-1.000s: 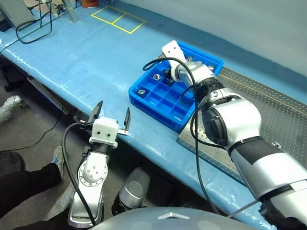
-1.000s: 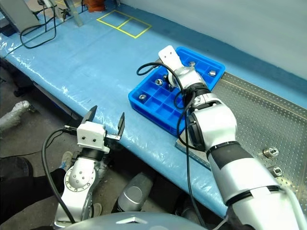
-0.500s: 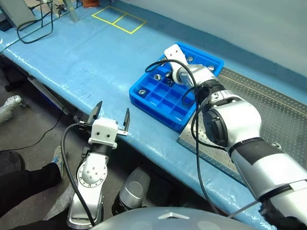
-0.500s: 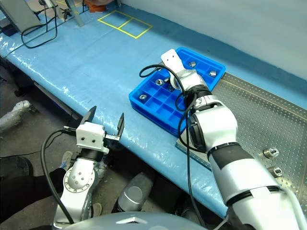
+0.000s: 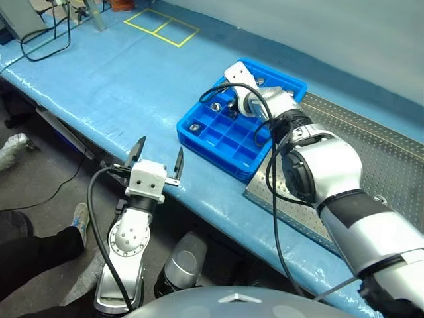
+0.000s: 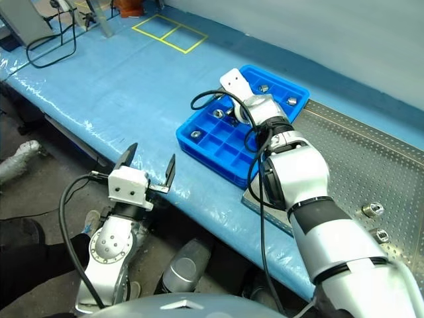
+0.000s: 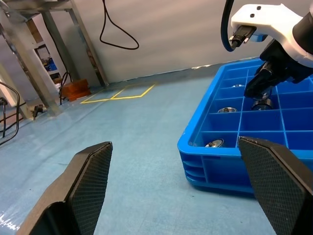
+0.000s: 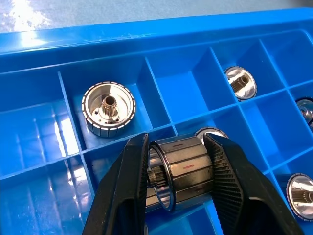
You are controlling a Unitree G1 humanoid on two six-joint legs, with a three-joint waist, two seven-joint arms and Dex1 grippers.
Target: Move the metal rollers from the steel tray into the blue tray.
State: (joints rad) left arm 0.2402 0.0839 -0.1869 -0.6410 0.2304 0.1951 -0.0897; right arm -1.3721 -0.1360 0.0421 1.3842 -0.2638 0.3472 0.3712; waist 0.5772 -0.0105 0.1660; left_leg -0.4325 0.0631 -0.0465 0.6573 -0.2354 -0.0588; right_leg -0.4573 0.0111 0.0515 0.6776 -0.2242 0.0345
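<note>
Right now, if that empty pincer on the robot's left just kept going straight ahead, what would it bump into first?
Most likely the near wall of the blue tray. The left pincer stands open, pointing over bare blue table toward it. Depth is hard to judge, so it might skim the rim instead.

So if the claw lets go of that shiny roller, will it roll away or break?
Probably neither. The roller sits clamped between the right claw fingers, low over the blue tray, whose walled squares would likely stop it rolling. It's round, so on open table it might roll. It looks like solid metal: stiff, heavy for its size, hardly breakable.
</note>
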